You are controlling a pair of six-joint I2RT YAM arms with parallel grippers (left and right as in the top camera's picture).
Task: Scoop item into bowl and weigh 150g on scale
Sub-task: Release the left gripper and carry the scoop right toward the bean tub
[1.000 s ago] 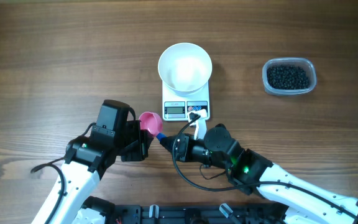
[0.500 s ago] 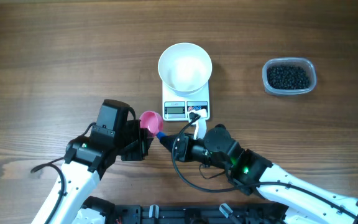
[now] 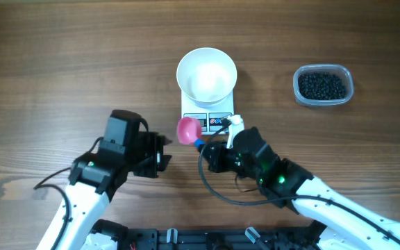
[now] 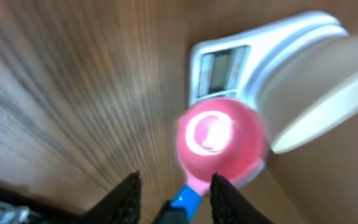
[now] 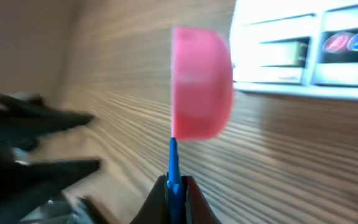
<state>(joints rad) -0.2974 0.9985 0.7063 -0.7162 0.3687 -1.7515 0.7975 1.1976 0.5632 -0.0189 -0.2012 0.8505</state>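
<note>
Overhead, early going: grips the pink scoop (image 3: 189, 129) by its blue handle in the clenched right hand (image 3: 202, 147), cup seemingly empty, just ahead of that hand at the front of the scale (image 3: 208, 122). Leaves the white bowl (image 3: 207, 75) bare on the scale, and the black beads (image 3: 321, 85) well off to that hand's right in their tub (image 3: 351, 87). Differs from a second ago: left hand (image 3: 162, 151) released, fingers spread, clear of the scoop; scoop carried nearer the scale.

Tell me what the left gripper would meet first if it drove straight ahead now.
Likely the pink scoop, straight ahead of the left gripper and held by the right gripper; the gap is hard to judge.
</note>
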